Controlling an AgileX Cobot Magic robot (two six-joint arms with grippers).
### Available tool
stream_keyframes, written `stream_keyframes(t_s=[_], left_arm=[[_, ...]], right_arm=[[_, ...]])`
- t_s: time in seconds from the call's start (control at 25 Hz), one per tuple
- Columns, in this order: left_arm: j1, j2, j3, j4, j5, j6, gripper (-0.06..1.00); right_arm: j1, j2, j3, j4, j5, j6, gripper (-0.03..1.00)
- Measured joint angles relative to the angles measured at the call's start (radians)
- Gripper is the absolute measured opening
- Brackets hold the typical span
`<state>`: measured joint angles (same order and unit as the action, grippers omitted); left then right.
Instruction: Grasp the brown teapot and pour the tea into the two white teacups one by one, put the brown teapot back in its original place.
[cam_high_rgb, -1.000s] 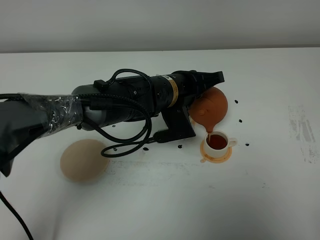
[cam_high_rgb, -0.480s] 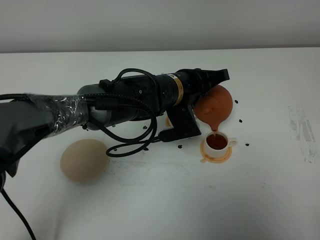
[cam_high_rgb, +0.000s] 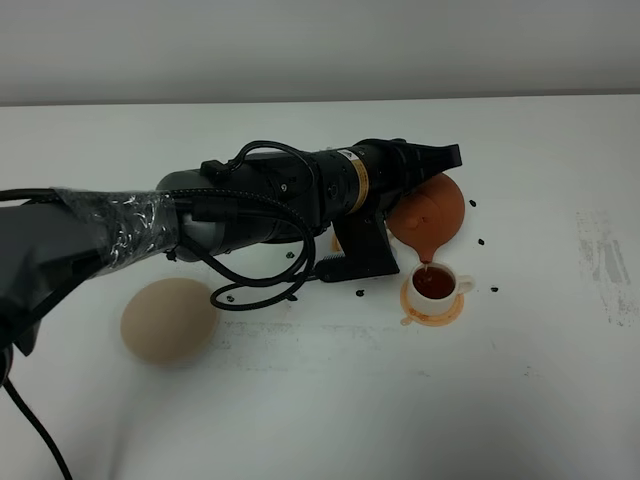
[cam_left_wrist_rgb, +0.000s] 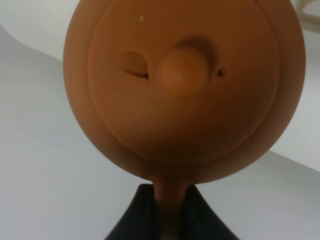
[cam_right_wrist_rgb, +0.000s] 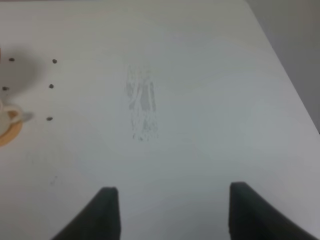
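Observation:
The brown teapot (cam_high_rgb: 432, 212) hangs tilted, spout down, over one white teacup (cam_high_rgb: 437, 284) that is full of dark tea and stands on an orange coaster (cam_high_rgb: 430, 310). A thin stream runs from spout to cup. My left gripper (cam_high_rgb: 428, 168) is shut on the teapot's handle; in the left wrist view the teapot (cam_left_wrist_rgb: 185, 85) fills the frame above the gripper (cam_left_wrist_rgb: 167, 217). The beige plate (cam_high_rgb: 168, 320) lies bare at the left. The other white teacup is hidden behind the left arm. My right gripper (cam_right_wrist_rgb: 172, 210) is open and empty over the table; the cup (cam_right_wrist_rgb: 9, 117) shows at that view's edge.
Small dark specks (cam_high_rgb: 481, 241) dot the white table around the cup. A grey scuffed patch (cam_high_rgb: 600, 260) lies at the right, also in the right wrist view (cam_right_wrist_rgb: 142, 107). The left arm and its cable (cam_high_rgb: 250, 290) span the table's left middle. The table edge (cam_right_wrist_rgb: 287, 75) is close.
The left arm and teapot have shifted slightly to the right and up. The stream of tea has thinned. The cup has stayed in place.

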<state>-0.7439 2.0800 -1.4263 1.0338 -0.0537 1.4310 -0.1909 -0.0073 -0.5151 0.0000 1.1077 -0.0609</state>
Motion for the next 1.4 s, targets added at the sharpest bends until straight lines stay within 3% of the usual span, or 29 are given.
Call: stream_keyframes(t_s=[0.24, 0.56, 0.8, 1.04, 1.2, 1.28, 1.4], left_arm=[[0.000, 0.013, 0.000, -0.005, 0.000, 0.000, 0.08], [-0.001, -0.014, 0.000, -0.116, 0.012, -0.014, 0.08], [-0.001, -0.108, 0.009, -0.212, 0.120, -0.077, 0.08], [0.003, -0.220, 0.097, -0.474, 0.269, -0.081, 0.08], [0.003, -0.306, 0.128, -0.755, 0.381, -0.089, 0.08], [0.001, -0.332, 0.129, -0.891, 0.453, -0.124, 0.08], [-0.009, -0.338, 0.129, -1.012, 0.577, -0.227, 0.08]], right_arm=[[0.000, 0.000, 0.000, 0.000, 0.000, 0.000, 0.47], [0.000, 0.000, 0.000, 0.000, 0.000, 0.000, 0.47], [0.000, 0.000, 0.000, 0.000, 0.000, 0.000, 0.47], [0.000, 0.000, 0.000, 0.000, 0.000, -0.001, 0.47], [0.000, 0.000, 0.000, 0.000, 0.000, -0.001, 0.47], [0.000, 0.000, 0.000, 0.000, 0.000, -0.001, 0.47], [0.000, 0.000, 0.000, 0.000, 0.000, -0.001, 0.47]])
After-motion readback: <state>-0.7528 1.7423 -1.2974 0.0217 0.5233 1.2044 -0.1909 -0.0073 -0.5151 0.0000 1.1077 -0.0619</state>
